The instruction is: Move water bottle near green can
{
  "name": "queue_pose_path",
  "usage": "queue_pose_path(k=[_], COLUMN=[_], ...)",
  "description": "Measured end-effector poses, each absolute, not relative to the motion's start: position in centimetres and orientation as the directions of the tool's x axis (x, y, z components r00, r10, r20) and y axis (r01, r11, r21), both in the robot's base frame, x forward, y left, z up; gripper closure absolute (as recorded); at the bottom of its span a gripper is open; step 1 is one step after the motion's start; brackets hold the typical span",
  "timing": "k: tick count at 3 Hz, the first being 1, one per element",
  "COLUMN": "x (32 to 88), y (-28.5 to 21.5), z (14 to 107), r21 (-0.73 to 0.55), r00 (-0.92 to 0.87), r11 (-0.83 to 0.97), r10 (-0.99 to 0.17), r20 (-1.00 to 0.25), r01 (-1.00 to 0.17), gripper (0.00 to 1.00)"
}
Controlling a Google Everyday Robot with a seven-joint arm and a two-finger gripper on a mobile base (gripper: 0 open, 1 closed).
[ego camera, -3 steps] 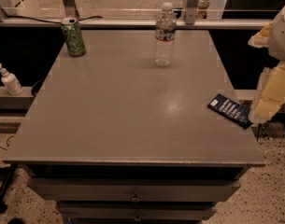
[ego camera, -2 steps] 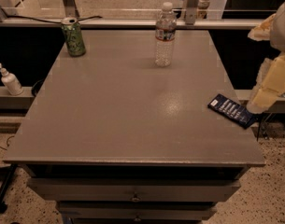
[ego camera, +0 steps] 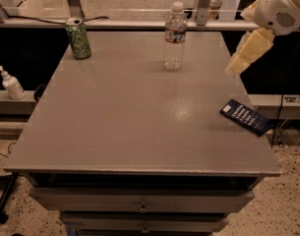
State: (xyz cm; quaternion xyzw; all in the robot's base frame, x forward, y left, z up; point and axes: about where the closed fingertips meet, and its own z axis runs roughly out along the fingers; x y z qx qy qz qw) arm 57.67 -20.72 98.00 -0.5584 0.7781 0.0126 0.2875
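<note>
Gripper (ego camera: 239, 59) hovering over the grey table's (ego camera: 139, 127) right rear edge, wide open, water bottle (ego camera: 174, 38) upright at rear centre, green can (ego camera: 78, 39) upright at rear left, well apart, dark blue packet (ego camera: 246, 117) front right

A grey table (ego camera: 115, 132) fills the scene, with drawers (ego camera: 139, 200) under its near edge and a soft patch of light (ego camera: 181, 113) on its top. Speckled floor (ego camera: 287, 210) shows near right. Metal uprights (ego camera: 73, 1) rise from a rail along the far side. A pale ledge (ego camera: 2, 100) runs at left. The gripper (ego camera: 238, 63) hangs over the table's far right edge.
</note>
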Motion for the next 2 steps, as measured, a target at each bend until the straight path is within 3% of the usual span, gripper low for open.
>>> queue_pose_path(k=[2], x=[69.6], y=[-18.8], z=[94.3], r21=[-0.203], r00=[-0.269], r11=[0.530], r10=[-0.679], r20=[-0.683], r01=[-0.823], gripper=[0.00])
